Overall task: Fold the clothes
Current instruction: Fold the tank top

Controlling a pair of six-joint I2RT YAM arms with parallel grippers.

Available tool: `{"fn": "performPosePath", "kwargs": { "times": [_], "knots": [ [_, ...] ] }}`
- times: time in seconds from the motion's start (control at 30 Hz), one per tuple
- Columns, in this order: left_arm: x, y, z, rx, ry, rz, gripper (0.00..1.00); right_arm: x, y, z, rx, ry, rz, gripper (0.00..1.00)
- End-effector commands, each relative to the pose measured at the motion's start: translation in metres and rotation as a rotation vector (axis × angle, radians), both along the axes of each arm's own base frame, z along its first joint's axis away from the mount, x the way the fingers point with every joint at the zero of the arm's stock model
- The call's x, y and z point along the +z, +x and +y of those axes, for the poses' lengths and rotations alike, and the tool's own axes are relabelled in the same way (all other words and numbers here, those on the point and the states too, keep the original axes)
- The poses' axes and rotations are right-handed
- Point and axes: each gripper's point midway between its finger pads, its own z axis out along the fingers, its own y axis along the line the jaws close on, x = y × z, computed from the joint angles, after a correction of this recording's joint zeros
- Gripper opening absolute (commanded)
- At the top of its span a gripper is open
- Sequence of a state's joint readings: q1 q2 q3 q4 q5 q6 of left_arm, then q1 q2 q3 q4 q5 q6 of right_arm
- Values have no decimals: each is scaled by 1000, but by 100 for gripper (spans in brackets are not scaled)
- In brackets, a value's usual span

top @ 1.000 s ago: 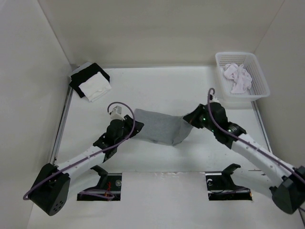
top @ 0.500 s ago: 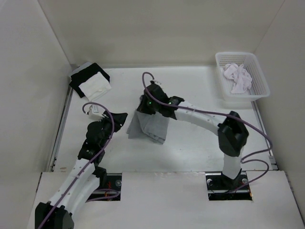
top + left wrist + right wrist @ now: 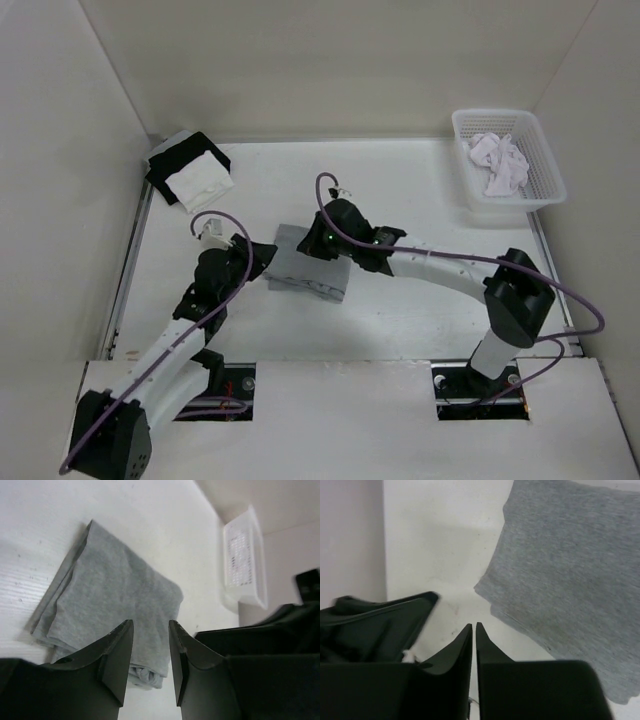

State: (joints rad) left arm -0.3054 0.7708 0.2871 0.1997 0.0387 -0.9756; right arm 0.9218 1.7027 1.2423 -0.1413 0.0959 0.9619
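The left gripper's (image 3: pixel 150 625) fingers (image 3: pixel 117 655) are standing spread with an open gap between them and are holding nothing; in the left wrist view they are hovering just over the near edge of the grey shirt (image 3: pixel 115 600), which is filling the frame from 9 to 12 o'clock of the tips. The right gripper's (image 3: pixel 473 626) fingers (image 3: pixel 455 655) are sitting almost pressed together, only a thin slit showing, and are pinching nothing; their tips are pointing at bare table (image 3: pixel 440 545), with the shirt's layered edge lying toward 1 o'clock of them and part of the left arm showing at 8 o'clock. From above, the shirt is lying folded into a compact, roughly rectangular bundle a little toward 9 o'clock of the table's middle, flat on the surface, with stacked edges showing along its 6 o'clock side. The left gripper is reaching in at the bundle's 9 o'clock edge, and the right gripper is hanging over its 1 o'clock corner. A white basket (image 3: pixel 505 205) with a small white garment (image 3: pixel 500 165) inside is sitting at the table's 2 o'clock corner, well apart from the shirt, and a black-and-white stack of cloth (image 3: pixel 190 172) is resting at the 10 o'clock corner.
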Motion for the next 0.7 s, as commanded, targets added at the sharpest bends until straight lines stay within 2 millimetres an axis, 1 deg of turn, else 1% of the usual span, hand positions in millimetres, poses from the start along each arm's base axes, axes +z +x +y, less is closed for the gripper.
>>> {"fn": "performPosePath", "kwargs": {
  "times": [0.0,0.07,0.13,0.2,0.27,0.37,0.47,0.53,0.57,0.6,0.67],
  "knots": [
    [11,15,-21,-35,25,-44,32,-7,3,-3,25,32,-36,4],
    [3,18,-39,-71,49,-28,28,-27,-2,-8,44,1,-39,2],
    [-10,20,-52,-100,84,-8,24,-44,-6,-14,42,-5,-47,2],
    [-26,21,-55,-102,105,29,23,-62,-13,-21,38,-1,-42,2],
    [-44,19,-50,-88,130,66,23,-76,-18,-28,32,5,-38,2],
    [-80,14,-30,-41,184,145,24,-95,-27,-38,18,11,-20,3],
    [-115,8,-4,16,198,250,25,-106,-35,-45,21,19,-7,3],
    [-124,4,5,33,176,280,26,-108,-39,-49,28,15,-7,4],
    [-121,3,6,33,156,272,26,-107,-41,-52,33,13,-9,5],
    [-114,2,6,30,138,248,27,-102,-43,-53,38,18,-19,8],
    [-92,1,1,19,112,173,30,-86,-45,-57,54,34,-62,18]
  ]
}}
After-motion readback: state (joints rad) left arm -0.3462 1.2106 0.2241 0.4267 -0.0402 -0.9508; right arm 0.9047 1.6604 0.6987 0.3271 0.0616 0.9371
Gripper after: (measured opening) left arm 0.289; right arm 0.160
